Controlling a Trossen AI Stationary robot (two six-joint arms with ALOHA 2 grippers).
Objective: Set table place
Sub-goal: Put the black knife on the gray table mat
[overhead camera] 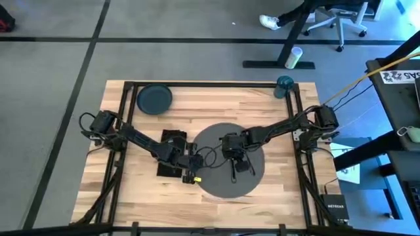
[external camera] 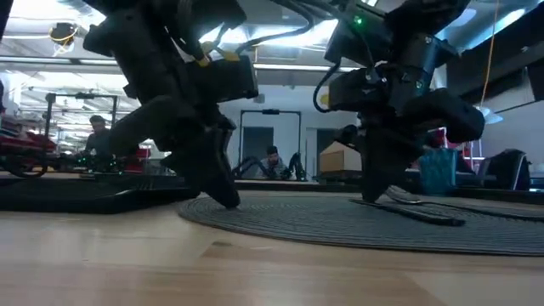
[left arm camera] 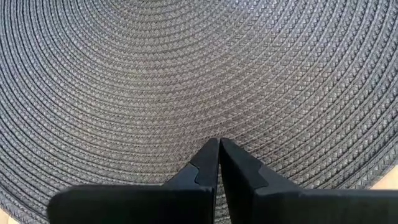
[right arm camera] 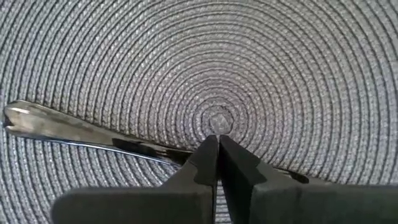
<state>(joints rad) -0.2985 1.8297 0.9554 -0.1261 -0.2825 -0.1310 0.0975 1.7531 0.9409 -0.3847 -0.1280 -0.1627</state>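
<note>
A metal utensil (right arm camera: 74, 132) lay on the grey placemat (overhead camera: 216, 141) at mid-table, under the clenched right gripper (right arm camera: 218, 144). The left gripper (left arm camera: 218, 147), also clenched, was pressed at the mat's edge. Clearing it seemingly called for opening the fingers first.

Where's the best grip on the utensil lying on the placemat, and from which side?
Grip the utensil around the middle of its slim handle, coming straight down from above. It lies flat on the woven placemat, so only a top-down pinch across the narrow width gets both fingers around it. The right gripper, shut, sits beside the handle near the mat's centre; it would probably need to open first.
</note>
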